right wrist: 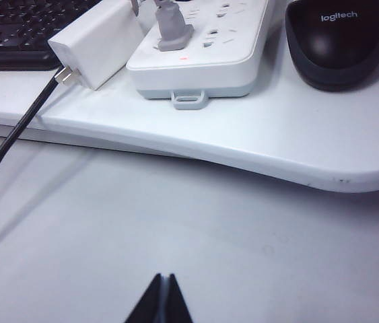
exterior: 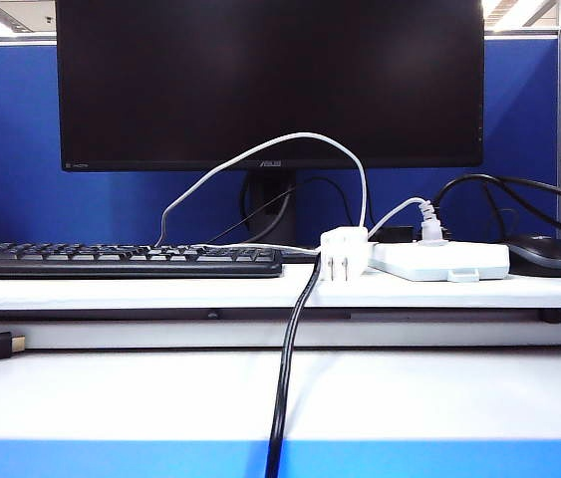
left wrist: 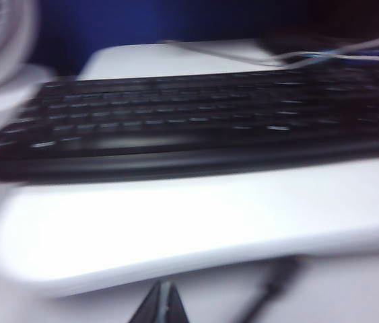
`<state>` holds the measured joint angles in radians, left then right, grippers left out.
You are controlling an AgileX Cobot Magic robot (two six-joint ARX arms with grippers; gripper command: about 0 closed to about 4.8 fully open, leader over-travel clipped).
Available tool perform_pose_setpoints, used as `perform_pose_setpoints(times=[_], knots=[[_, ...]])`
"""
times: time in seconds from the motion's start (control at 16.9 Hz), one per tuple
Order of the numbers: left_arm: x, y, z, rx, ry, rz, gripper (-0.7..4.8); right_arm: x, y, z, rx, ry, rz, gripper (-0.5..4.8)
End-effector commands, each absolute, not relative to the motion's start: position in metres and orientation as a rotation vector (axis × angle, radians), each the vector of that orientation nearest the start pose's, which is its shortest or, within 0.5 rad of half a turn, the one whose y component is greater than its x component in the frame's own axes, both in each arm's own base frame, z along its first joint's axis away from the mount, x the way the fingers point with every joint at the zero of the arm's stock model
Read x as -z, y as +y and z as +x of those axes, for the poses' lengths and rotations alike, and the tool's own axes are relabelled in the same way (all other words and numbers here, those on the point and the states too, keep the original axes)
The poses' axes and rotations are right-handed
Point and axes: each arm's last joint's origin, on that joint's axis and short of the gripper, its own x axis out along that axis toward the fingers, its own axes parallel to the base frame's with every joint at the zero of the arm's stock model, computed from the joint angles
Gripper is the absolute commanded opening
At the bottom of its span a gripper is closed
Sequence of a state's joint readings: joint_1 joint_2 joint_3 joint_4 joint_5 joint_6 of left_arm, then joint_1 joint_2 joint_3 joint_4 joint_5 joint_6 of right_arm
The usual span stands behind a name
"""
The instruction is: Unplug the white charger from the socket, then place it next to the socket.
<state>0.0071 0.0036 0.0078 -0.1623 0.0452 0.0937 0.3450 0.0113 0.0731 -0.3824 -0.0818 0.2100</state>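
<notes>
You see the white charger (exterior: 344, 253) unplugged, lying just beside the socket (exterior: 439, 261) at its 9 o'clock with 2 prongs facing you, while the left gripper (left wrist: 160, 304) and right gripper (right wrist: 159, 298) hang closed, empty, above the lower table (right wrist: 189, 229).

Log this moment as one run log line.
white charger: unplugged, beside white socket strip | left gripper: shut, near keyboard | right gripper: shut, empty
</notes>
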Motion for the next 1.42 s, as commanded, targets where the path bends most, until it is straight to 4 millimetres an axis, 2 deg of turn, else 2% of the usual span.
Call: perform_pose_setpoints(times=[0.06,1.13,1.42], knots=[[-0.148,0.003,0.096,0.002,0.173,-0.024,-0.05,-0.153,0.032,0.083,-0.388,0.349,0.168,-0.01],[-0.149,0.003,0.096,-0.014,0.167,-0.062,0.02,-0.151,0.032,0.084,-0.378,0.346,0.167,-0.01],[-0.149,0.003,0.096,-0.014,0.166,-0.062,0.02,-0.151,0.02,0.091,-0.204,0.239,0.189,-0.01]])
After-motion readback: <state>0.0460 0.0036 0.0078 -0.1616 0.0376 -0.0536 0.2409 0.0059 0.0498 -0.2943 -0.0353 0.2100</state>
